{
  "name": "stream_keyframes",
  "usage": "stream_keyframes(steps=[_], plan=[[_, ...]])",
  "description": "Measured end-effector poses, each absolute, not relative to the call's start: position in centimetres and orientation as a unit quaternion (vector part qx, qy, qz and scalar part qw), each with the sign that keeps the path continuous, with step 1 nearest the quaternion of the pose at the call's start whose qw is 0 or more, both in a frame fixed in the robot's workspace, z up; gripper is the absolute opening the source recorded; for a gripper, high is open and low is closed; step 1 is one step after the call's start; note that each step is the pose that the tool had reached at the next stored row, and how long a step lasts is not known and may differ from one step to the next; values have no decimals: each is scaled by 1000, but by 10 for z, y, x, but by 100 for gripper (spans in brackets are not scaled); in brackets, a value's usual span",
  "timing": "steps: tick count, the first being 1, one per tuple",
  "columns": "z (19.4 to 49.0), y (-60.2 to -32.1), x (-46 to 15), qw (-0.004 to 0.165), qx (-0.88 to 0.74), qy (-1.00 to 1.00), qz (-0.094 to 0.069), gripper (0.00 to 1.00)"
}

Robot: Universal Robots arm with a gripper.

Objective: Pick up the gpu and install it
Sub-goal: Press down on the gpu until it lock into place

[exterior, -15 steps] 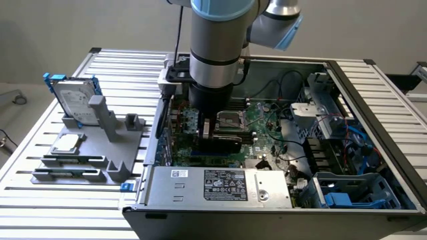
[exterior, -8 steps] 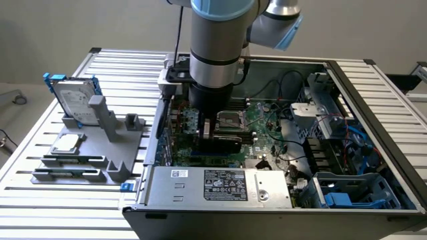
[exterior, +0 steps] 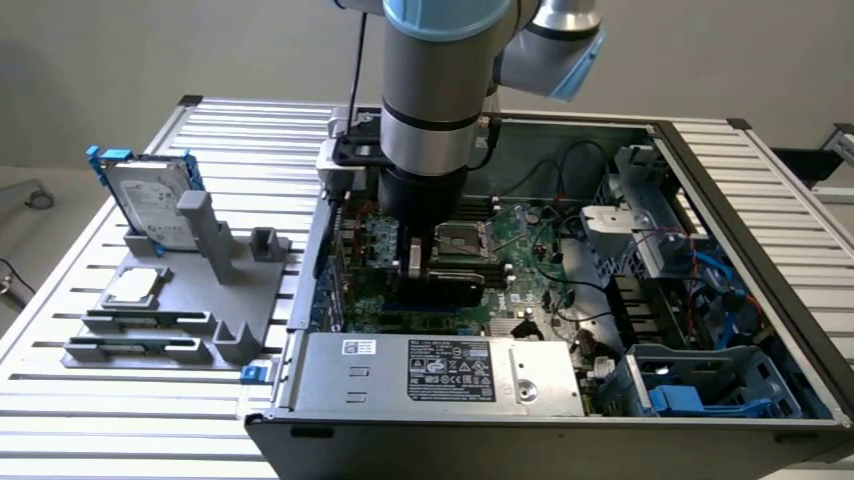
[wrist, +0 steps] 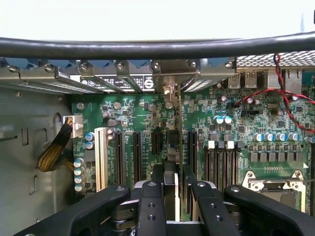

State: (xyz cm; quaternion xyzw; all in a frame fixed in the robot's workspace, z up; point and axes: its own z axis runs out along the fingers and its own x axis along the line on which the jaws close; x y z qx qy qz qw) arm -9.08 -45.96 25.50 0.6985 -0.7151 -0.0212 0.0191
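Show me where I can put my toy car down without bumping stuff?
Bare table slats lie in front of the grey holder, and there are more behind the hard drive. Inside the computer case it is crowded: boards, wires, and the gripper holding the gpu.

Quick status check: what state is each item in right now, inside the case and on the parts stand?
Glossy black gpu card with green board: gripped edge-on, upright over the motherboard slots.
Black gripper: shut on the gpu.
Grey computer case: side open, motherboard exposed.
Silver hard drive with blue frame: upright in the grey stand.
Square silver CPU chip: flat on the stand.
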Motion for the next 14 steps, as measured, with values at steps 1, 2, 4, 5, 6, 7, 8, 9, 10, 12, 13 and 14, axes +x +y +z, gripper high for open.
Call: stream_keyframes(steps=[1,2,4,5,6,7,8,9,10,12,13,14], plan=[[255,-460,-91,19,699,-715,-21,27],[255,-460,-91,19,699,-715,-21,27],[253,-460,-91,19,699,-715,-21,27],[252,-460,-91,19,699,-715,-20,27],[252,-460,-91,19,699,-715,-20,27],[251,-460,-91,19,699,-715,-20,27],[251,-459,-91,19,699,-715,-20,27],[251,-459,-91,19,699,-715,-20,27],[251,-459,-91,19,699,-715,-20,27],[251,-459,-91,18,699,-715,-20,27],[251,-459,-91,18,699,-715,-20,27],[251,-459,-91,18,699,-715,-20,27]])
